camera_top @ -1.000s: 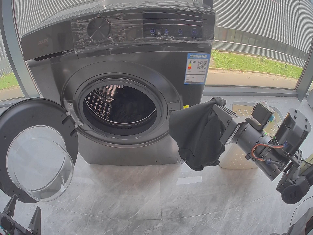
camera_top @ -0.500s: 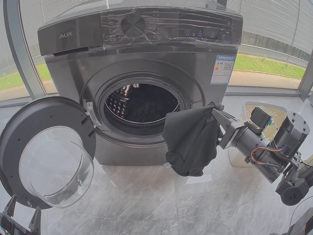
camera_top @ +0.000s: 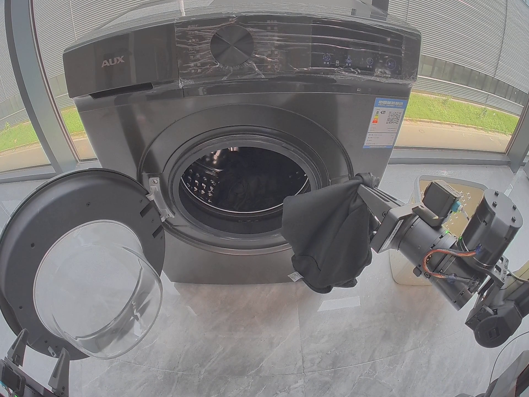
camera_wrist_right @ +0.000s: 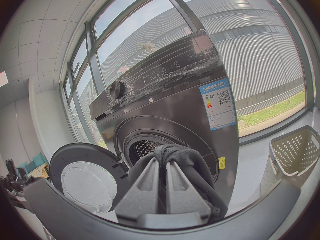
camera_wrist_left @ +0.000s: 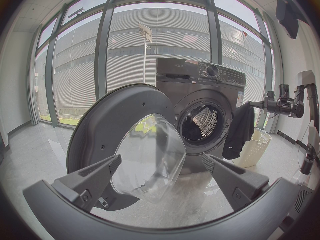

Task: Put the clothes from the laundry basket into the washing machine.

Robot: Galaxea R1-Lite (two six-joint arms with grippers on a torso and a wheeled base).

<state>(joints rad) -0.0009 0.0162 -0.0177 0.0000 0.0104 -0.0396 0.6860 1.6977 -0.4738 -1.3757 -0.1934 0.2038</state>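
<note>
Hanging from the right claw (camera_top: 366,186), a dark garment (camera_top: 328,232) droops in front of the washing machine (camera_top: 248,100), just outside the right rim of its round opening (camera_top: 245,186) and clear of the floor (camera_top: 308,337). The right claw's two fingers are pressed together on a bunched fold at the top of the cloth, and the right wrist view shows the fabric humped over their tips (camera_wrist_right: 162,162). The rest of the garment falls loosely below, with a small white tag at its lower edge.

Inside the machine's drum lies more dark clothing (camera_top: 250,177), against the perforated metal wall. The machine's door (camera_top: 71,221) is swung wide to the left of the opening, its clear glass bowl facing outward.

The laundry basket (camera_top: 401,268), pale and perforated, stands on the floor to the right of the machine, behind the right arm; whether anything lies in it I cannot tell.

The left claw (camera_top: 41,351) sits low in front of the open door, well to the left of the machine's opening. Its fingers are spread wide and hold nothing, with the door glass seen between them in the left wrist view (camera_wrist_left: 160,160).
</note>
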